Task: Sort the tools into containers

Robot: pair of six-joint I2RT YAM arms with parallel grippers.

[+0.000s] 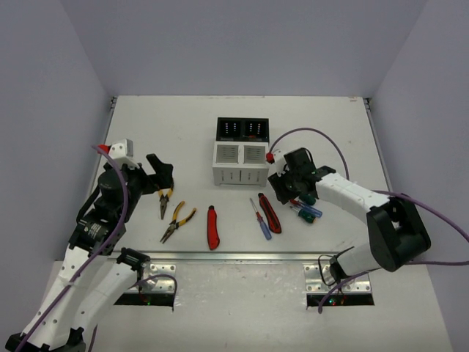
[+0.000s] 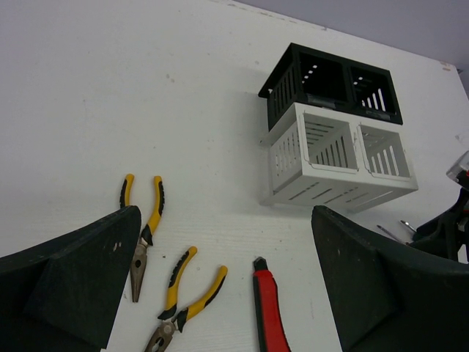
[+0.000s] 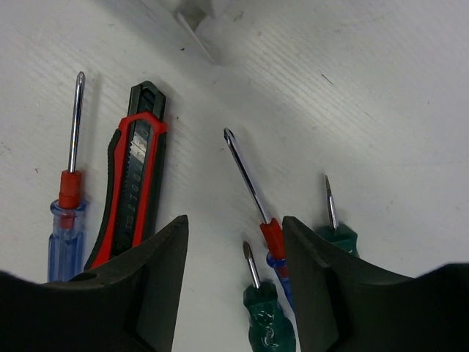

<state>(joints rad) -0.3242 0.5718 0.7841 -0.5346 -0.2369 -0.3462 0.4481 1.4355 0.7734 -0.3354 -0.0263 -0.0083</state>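
R gripper (image 3: 234, 224) low over screwdriver cluster on desk (image 1: 183, 132), right-centre. Jaws apart, nothing held. Red-collar screwdriver (image 3: 251, 183) lies btwn them: long axis diagonal, tip toward white box (image 1: 240, 163), handle toward near-right. Green screwdriver (image 3: 262, 312) just beside it, roughly parallel. Knife (image 3: 135, 183) and blue screwdriver (image 3: 68, 220) sit left of gripper, long axes approx near-far. R forearm reaches left from your right, wrist bent down. L gripper (image 1: 160, 171) apart, empty, arm bent, near pliers (image 1: 165, 199), nose toward far edge.
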